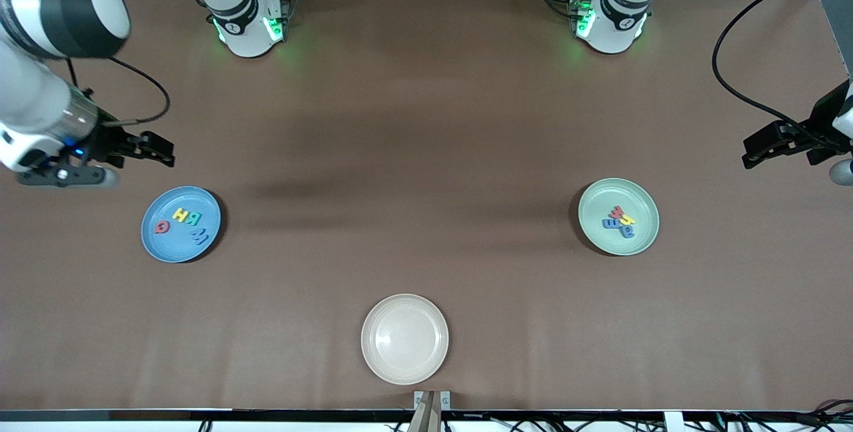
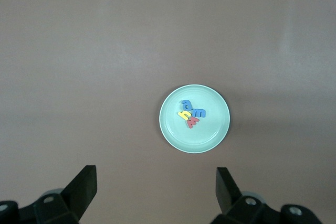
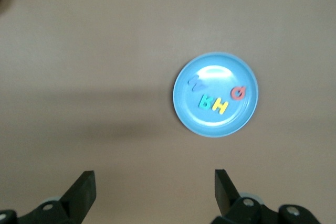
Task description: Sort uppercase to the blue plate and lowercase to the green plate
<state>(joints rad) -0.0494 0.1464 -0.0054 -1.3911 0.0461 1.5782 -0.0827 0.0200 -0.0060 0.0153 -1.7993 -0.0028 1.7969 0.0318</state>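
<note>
The blue plate [image 1: 166, 249] lies toward the right arm's end of the table. In it are the uppercase letters: red Q [image 1: 161, 226], yellow H [image 1: 181, 214], teal R [image 1: 194, 219] and blue W [image 1: 200, 237]. The green plate [image 1: 640, 202] lies toward the left arm's end and holds the lowercase letters: red w [image 1: 616, 212], a small yellow letter [image 1: 627, 219], blue m [image 1: 611, 223] and blue a [image 1: 627, 232]. My right gripper [image 1: 163, 152] hangs open and empty over bare table beside the blue plate [image 3: 210, 124]. My left gripper [image 1: 753, 152] hangs open and empty over bare table beside the green plate [image 2: 173, 127].
A cream-white plate [image 1: 404, 339] with nothing in it sits near the table's front edge, midway between the two ends. A black cable [image 1: 726, 85] loops over the table at the left arm's end. Both arm bases stand along the table's back edge.
</note>
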